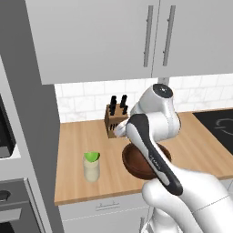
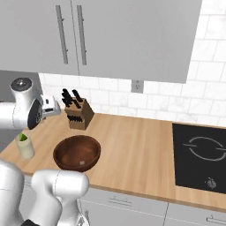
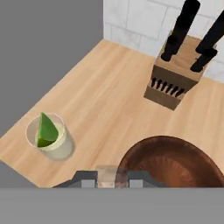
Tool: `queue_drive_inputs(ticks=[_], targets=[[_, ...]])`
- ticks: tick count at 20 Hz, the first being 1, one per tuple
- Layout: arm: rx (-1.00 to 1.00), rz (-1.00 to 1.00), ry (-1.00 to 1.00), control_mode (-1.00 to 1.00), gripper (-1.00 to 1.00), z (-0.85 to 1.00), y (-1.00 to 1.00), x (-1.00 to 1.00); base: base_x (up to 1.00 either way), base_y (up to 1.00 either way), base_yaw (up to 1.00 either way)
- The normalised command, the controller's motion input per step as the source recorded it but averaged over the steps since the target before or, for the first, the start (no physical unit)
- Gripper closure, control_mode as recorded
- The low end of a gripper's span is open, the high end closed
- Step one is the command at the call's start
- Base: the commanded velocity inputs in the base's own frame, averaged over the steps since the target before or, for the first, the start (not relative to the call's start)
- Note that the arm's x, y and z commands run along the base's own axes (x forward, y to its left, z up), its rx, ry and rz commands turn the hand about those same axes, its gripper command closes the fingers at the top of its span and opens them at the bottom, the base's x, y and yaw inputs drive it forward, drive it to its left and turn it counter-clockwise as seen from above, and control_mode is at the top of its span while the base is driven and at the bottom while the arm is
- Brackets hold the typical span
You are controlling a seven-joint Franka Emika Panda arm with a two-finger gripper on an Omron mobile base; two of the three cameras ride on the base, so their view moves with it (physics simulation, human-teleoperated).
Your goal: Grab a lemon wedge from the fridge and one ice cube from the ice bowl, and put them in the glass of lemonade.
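Ice is the slippery part now. The claw [image 3: 111, 178] is pinched tight on one small pale ice cube [image 3: 106, 174], held between its two dark tips. The cube is smooth and wet-looking, so I think it could slide out before it gets to the drink. If it drops, it may land back in the ice bowl [image 3: 175, 164], or on the wooden tabletop [image 3: 109, 100] and skid away.

The glass of lemonade [image 3: 47, 136] stands near the front edge of the tabletop, off to the side of the brown bowl and apart from it. The green lemon wedge [image 3: 45, 130] already sits in the top of the glass, sticking up above the drink. That leaves less room for the cube. I think the cube could bounce off the wedge and miss the glass. The glass is small and light too, so a bump from the claw could tip it or push it toward the edge.

Behind the bowl stands a wooden knife block [image 3: 175, 81] with black handles poking up, near the tiled wall [image 3: 135, 22]. It is well away from the path to the glass, so it should not get in the way. The grey side of the oven cabinet rises just past the glass, and the arm [image 1: 154, 123] must not swing into it. A black cooktop [image 2: 198, 154] lies far off on the other side.
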Motion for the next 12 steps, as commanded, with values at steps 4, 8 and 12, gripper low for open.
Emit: queue_drive_inputs(ticks=[4,8,12], targets=[[0.00,0.00,0.00,-1.00,1.00,0.22,0.90,0.11,0.00,0.00,0.00],[0.00,0.00,0.09,-1.00,1.00,-0.07,0.57,0.00,0.00,0.00,0.00],[0.00,0.00,0.02,-1.00,1.00,-0.41,0.39,0.00,0.00,0.00,0.00]])
